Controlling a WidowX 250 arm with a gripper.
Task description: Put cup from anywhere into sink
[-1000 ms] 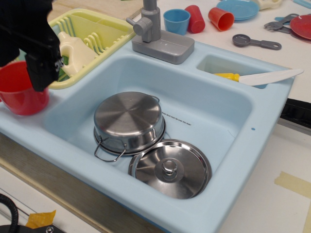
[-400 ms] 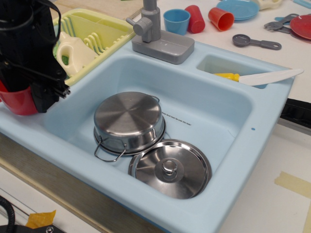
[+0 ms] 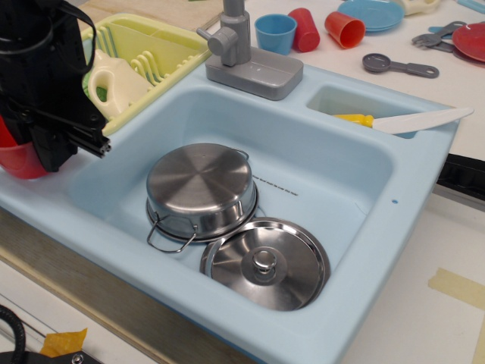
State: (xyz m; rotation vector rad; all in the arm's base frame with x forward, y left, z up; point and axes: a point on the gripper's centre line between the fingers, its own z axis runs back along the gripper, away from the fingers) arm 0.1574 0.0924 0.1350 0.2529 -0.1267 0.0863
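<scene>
The red cup stands on the left rim of the light-blue sink, at the frame's left edge. Only its lower side and a bit of its rim show. My black gripper is lowered over the cup and hides most of it. One finger hangs down the cup's right side. The other finger is hidden, so I cannot tell whether the jaws are closed on the cup wall. The basin holds an upturned steel pot and a steel lid.
A yellow-green dish rack with a cream jug sits behind the cup. The grey faucet stands at the back. A white knife lies across the side compartment. A blue cup and two small tumblers are beyond.
The gripper has come down over the cup. It now covers far more of the cup than a second ago.
</scene>
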